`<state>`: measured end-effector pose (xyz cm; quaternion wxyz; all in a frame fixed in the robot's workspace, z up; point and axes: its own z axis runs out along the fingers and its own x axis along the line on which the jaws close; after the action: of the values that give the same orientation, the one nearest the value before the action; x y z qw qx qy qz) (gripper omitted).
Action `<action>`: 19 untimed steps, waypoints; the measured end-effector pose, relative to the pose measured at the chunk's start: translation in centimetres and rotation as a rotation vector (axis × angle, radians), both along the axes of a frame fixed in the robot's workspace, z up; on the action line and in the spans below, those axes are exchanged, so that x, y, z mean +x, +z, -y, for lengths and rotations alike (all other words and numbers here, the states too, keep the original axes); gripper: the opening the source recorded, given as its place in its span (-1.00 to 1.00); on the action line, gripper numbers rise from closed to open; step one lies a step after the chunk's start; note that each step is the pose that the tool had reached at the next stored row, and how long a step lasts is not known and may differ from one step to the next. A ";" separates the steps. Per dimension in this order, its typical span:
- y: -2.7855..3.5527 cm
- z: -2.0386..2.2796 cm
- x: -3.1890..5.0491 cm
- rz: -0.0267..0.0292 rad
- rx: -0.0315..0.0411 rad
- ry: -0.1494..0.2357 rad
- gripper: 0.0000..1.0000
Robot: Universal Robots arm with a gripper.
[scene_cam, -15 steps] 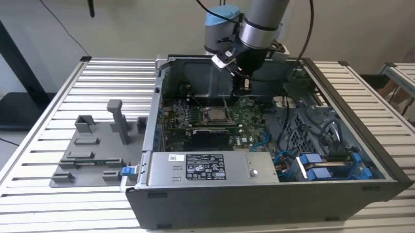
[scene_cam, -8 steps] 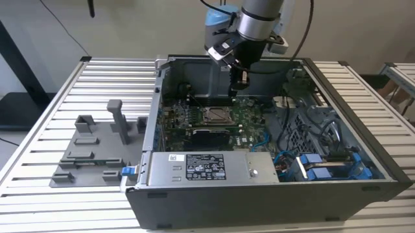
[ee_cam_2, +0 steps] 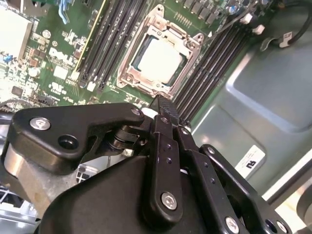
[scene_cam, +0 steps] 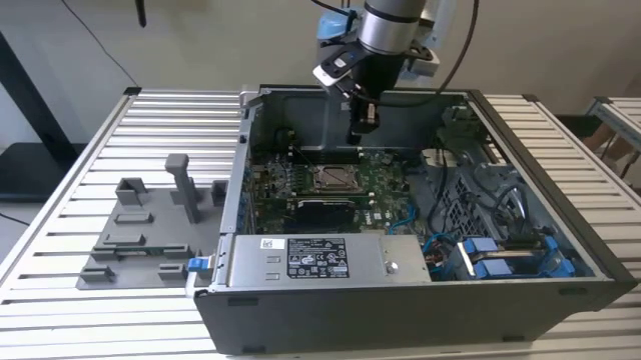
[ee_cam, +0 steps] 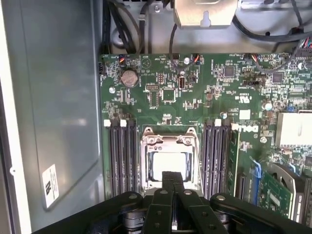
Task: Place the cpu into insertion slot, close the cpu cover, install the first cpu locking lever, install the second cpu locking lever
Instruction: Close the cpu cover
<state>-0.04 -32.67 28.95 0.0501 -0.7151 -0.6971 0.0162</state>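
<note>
Hovering above the insertion slot [scene_cam: 332, 178], our gripper [ee_cam: 171, 175] has fingers pressed together, empty. We see the cpu [ee_cam_2: 158, 61] seated under the cpu cover [ee_cam_2: 131, 58].

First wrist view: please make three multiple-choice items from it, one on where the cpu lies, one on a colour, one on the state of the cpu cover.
1. Where does the cpu lie? A) on the table B) in the insertion slot C) in the gripper
2. What colour is the circuit board? A) red B) green C) white
3. How is the cpu cover? A) standing upright B) taken off C) lying flat over the cpu
Answers: 1 B, its pale face shows inside the slot; 2 B, green surrounds the slot; 3 C, its silvery frame rims that face.
</note>
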 end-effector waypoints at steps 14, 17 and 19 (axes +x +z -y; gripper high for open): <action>0.01 0.00 -4.10 0.0193 0.0001 0.000 -0.79; 0.01 0.00 -4.95 0.0192 0.0006 0.000 -0.79; 0.01 0.00 -5.49 0.0192 0.0012 0.000 -0.79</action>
<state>-5.52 -32.68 28.96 0.0438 -0.7152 -0.6975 0.0089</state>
